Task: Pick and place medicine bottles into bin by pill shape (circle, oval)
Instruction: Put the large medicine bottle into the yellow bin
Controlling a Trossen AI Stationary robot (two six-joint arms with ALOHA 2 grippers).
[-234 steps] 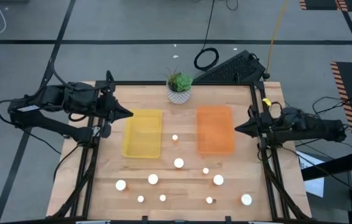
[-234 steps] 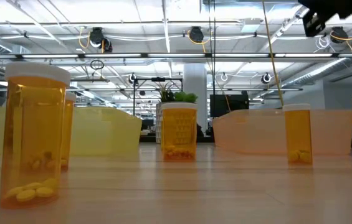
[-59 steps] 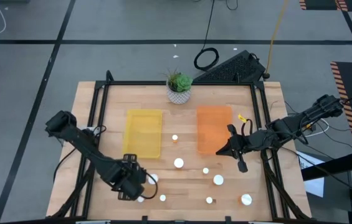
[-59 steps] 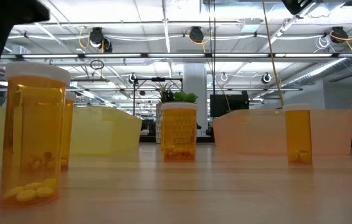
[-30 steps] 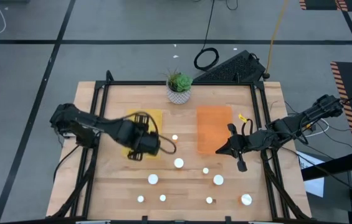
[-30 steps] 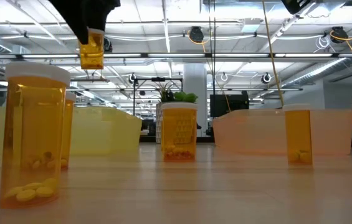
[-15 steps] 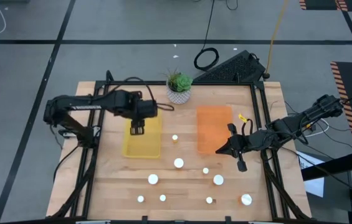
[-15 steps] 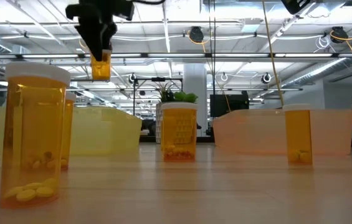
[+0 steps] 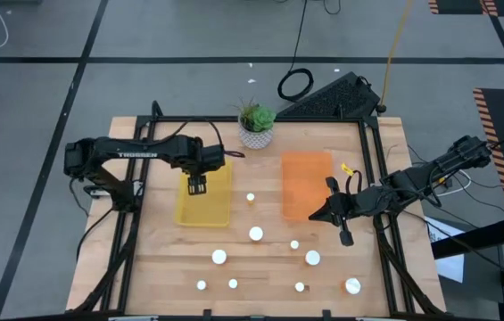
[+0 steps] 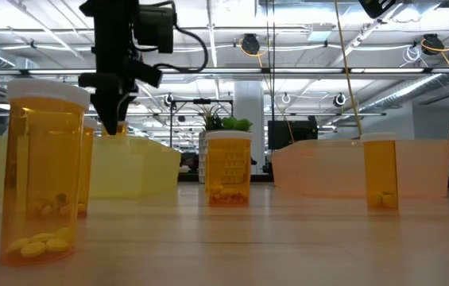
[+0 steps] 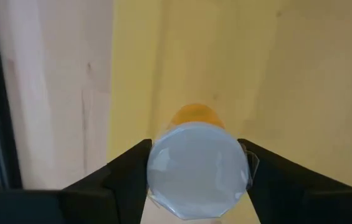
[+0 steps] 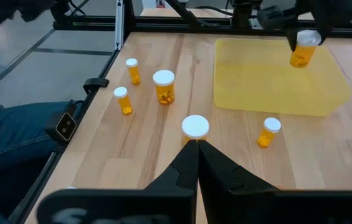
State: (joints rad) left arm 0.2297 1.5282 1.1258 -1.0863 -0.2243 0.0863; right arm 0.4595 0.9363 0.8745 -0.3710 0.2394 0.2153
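Potted plant [image 9: 256, 124] in white pot at far edge of wooden table [image 9: 269, 267], centre. Black speckled panel on grey floor beyond table's far right corner, coiled black cable [image 9: 294, 85] just left of it. Yellow cable [image 9: 396, 36] hanging down from ceiling.

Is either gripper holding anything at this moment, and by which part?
The left gripper holds a medicine bottle by its white cap, above the yellow bin. The right gripper is shut and empty.

left pincer [image 9: 197, 186] points straight down, clamped; right pincer [image 9: 330, 214] hovers, fingers pressed together.
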